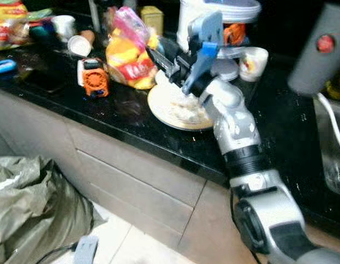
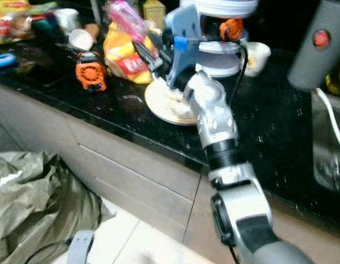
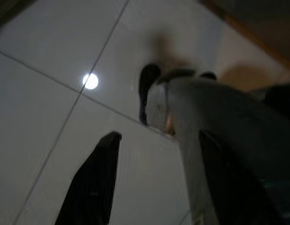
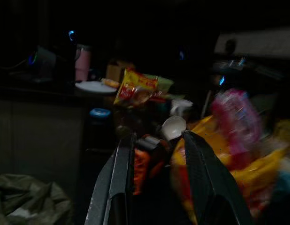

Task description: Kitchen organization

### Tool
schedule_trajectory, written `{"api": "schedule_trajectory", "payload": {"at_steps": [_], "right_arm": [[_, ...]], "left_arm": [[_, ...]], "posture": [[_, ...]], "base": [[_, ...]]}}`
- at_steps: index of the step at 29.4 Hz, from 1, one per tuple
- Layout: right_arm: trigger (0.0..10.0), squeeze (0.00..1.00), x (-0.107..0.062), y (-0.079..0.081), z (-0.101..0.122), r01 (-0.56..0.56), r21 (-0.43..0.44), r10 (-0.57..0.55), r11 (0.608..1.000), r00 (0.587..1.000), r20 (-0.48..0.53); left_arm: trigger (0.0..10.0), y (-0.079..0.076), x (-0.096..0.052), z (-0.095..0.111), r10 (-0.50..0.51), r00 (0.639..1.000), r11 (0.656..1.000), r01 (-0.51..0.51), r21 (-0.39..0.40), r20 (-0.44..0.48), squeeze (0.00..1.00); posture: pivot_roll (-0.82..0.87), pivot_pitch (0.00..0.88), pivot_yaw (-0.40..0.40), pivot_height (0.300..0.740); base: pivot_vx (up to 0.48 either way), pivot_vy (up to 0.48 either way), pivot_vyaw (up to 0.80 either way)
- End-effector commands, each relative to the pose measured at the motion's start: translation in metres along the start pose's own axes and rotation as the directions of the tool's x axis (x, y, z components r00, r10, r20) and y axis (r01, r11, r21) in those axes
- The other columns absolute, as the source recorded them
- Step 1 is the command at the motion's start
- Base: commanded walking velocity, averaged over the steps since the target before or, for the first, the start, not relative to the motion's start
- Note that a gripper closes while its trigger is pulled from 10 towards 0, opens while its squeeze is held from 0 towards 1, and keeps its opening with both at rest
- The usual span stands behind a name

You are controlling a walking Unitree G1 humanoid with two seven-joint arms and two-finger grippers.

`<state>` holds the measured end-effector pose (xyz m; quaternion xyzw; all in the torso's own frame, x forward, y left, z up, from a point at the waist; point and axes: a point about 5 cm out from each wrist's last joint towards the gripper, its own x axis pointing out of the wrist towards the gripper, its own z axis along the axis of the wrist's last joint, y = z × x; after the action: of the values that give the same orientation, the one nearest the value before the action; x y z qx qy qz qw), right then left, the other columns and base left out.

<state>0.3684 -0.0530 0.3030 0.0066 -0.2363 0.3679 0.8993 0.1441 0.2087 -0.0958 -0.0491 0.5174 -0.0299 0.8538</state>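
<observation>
My right arm (image 1: 252, 165): silver segmented shell w/ black ribbed collar and black joint insets. Wrist carries grey-blue bracket w/ bright blue clip. Thin black cable runs along forearm. Right pincer (image 4: 154, 140) and left pincer (image 3: 154, 183): long black tapered fingers.

Readable text: none; the views are too blurred.
Snack bag (image 1: 131, 58): yellow with a red patch bearing white marks, not legible.
Far-left packet (image 1: 7, 22): red and yellow print, not legible.
Numbers and signs: none legible.
</observation>
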Motion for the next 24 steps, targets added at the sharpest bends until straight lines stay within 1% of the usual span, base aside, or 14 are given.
{"api": "schedule_trajectory", "payload": {"at_steps": [1,3,5,8,12,13,15,17,20,21,23,24], "right_arm": [[10.0,0.00,-0.0023,-0.0011,-0.0047,0.032,0.045,-0.033,0.998,0.999,0.008],[10.0,0.00,-0.0023,-0.0015,-0.0045,0.035,0.046,-0.035,0.998,0.999,0.010],[10.0,0.00,-0.0020,-0.0023,-0.0042,0.038,0.041,-0.038,0.998,0.999,0.012],[10.0,0.00,-0.0016,-0.0047,-0.0021,0.043,0.033,-0.044,0.999,0.999,0.018],[10.0,0.00,-0.0016,-0.0065,-0.0023,0.043,0.000,-0.043,0.999,0.999,0.014],[10.0,0.00,-0.0018,-0.0058,-0.0030,0.038,-0.007,-0.038,0.999,0.999,0.012],[10.0,0.00,-0.0019,-0.0049,-0.0035,0.033,-0.008,-0.033,0.999,0.999,0.011],[10.0,0.00,-0.0014,-0.0044,-0.0036,0.025,-0.012,-0.025,1.000,1.000,0.009],[10.0,0.00,-0.0007,-0.0041,-0.0035,0.019,-0.024,-0.019,1.000,1.000,0.003],[10.0,0.00,0.0002,-0.0036,-0.0033,0.009,-0.041,-0.009,0.999,1.000,-0.005],[10.0,0.00,0.0048,-0.0011,-0.0040,-0.041,-0.128,0.033,0.991,0.998,-0.062],[10.0,0.00,0.0048,-0.0011,-0.0040,-0.041,-0.128,0.033,0.991,0.998,-0.062]], "left_arm": [[10.0,0.0012,-0.0006,-0.0040,0.007,1.000,1.000,-0.007,0.001,-0.017,0.00],[10.0,0.0015,-0.0007,-0.0036,0.008,1.000,1.000,-0.008,-0.002,-0.014,0.00],[10.0,0.0020,-0.0007,-0.0032,0.010,1.000,1.000,-0.010,-0.003,-0.013,0.00],[10.0,0.0041,-0.0011,-0.0029,0.031,0.999,1.000,-0.031,-0.007,-0.012,0.00],[10.0,0.0088,-0.0020,-0.0019,0.069,0.998,0.998,-0.069,0.009,-0.012,0.00],[10.0,0.0097,-0.0021,-0.0014,0.077,0.997,0.997,-0.077,-0.010,-0.006,0.00],[10.0,0.0102,-0.0022,-0.0009,0.084,0.996,0.996,-0.084,0.003,-0.007,0.00],[10.0,0.0096,-0.0020,-0.0007,0.080,0.997,0.997,-0.080,-0.015,-0.003,0.00],[10.0,0.0091,-0.0018,-0.0006,0.077,0.997,0.997,-0.077,-0.015,-0.003,0.00],[10.0,0.0087,-0.0017,-0.0006,0.075,0.997,0.997,-0.075,-0.016,-0.003,0.00],[10.0,0.0079,-0.0015,-0.0006,0.071,0.997,0.997,-0.072,-0.011,-0.004,0.00],[10.0,0.0079,-0.0015,-0.0006,0.071,0.997,0.997,-0.072,-0.011,-0.004,0.00]], "posture": [[0.10,0.057,-0.052,0.740],[0.10,0.057,-0.052,0.740],[0.10,0.058,-0.053,0.740],[0.09,0.058,-0.051,0.740],[0.09,0.060,-0.051,0.740],[0.09,0.060,-0.052,0.740],[0.09,0.061,-0.052,0.740],[0.09,0.061,-0.052,0.740],[0.09,0.062,-0.052,0.740],[0.09,0.061,-0.054,0.740],[0.09,0.062,-0.056,0.740],[0.09,0.062,-0.056,0.740]], "base": [[0.000,0.000,0.00],[0.000,0.000,0.00],[0.000,-0.277,0.00],[0.000,-0.460,0.00],[0.000,-0.461,0.00],[0.000,0.000,0.00],[0.000,0.000,0.00],[0.000,0.000,0.00],[0.000,0.000,0.00],[0.000,0.000,0.00],[0.000,0.000,0.00],[0.000,0.000,0.00]]}}
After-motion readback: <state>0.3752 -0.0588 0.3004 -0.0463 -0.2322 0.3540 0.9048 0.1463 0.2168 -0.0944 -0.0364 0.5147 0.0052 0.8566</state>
